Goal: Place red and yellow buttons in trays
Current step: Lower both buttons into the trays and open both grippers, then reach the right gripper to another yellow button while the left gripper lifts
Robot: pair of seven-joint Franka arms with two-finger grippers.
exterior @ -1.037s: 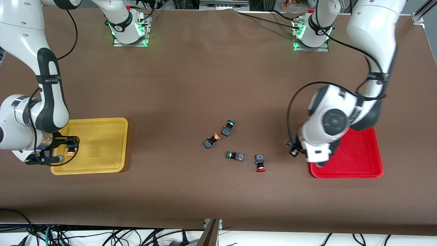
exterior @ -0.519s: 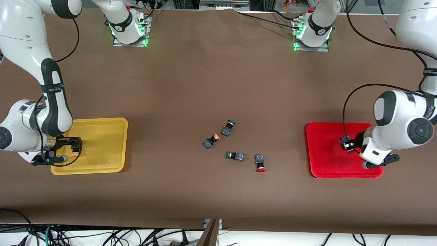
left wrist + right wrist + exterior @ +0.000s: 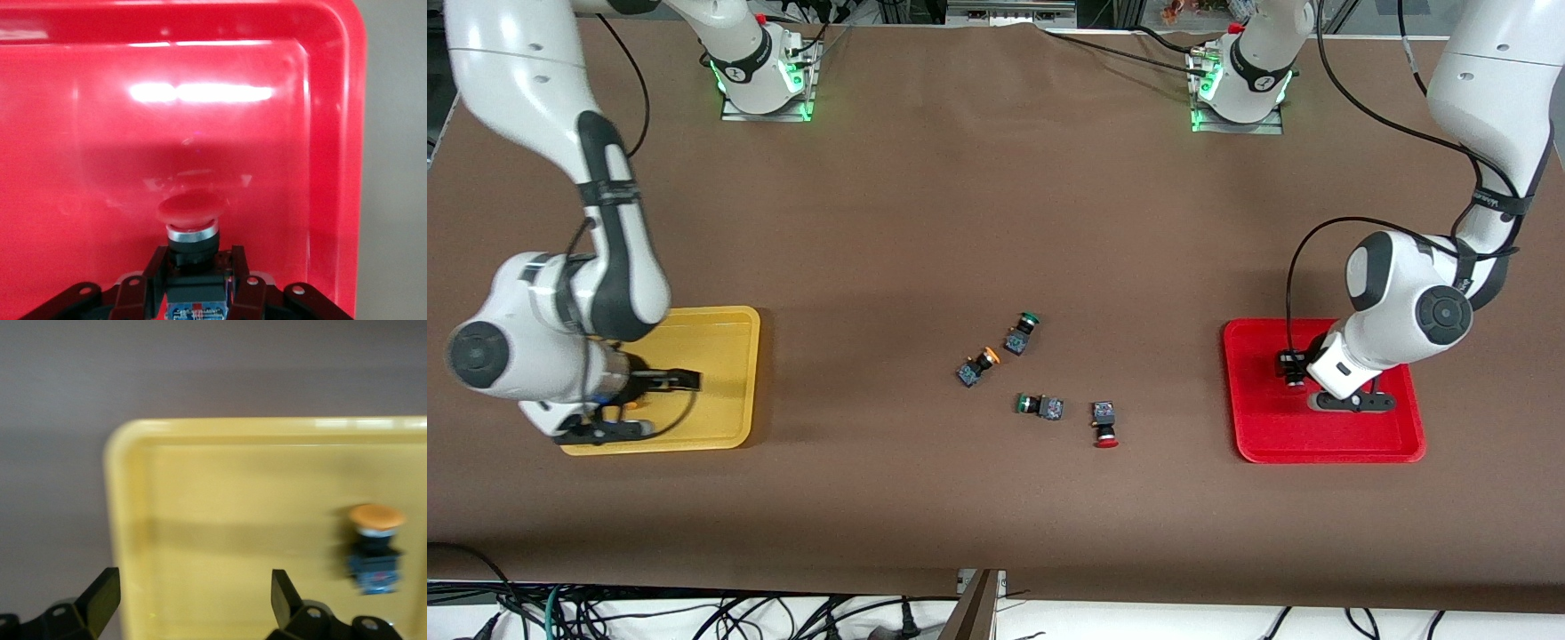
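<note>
Red button clamped by left gripper over red tray: release next. Right gripper fingers spread, yellow button lying in yellow tray.

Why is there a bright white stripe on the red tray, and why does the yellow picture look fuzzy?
In the left wrist view, the stripe is lamp glare on the shiny red tray, above the red button held by the left gripper. In the right wrist view, the yellow tray and yellow button are smeared with blur; the right gripper is open.

High front overview; wrist views close above each tray.
</note>
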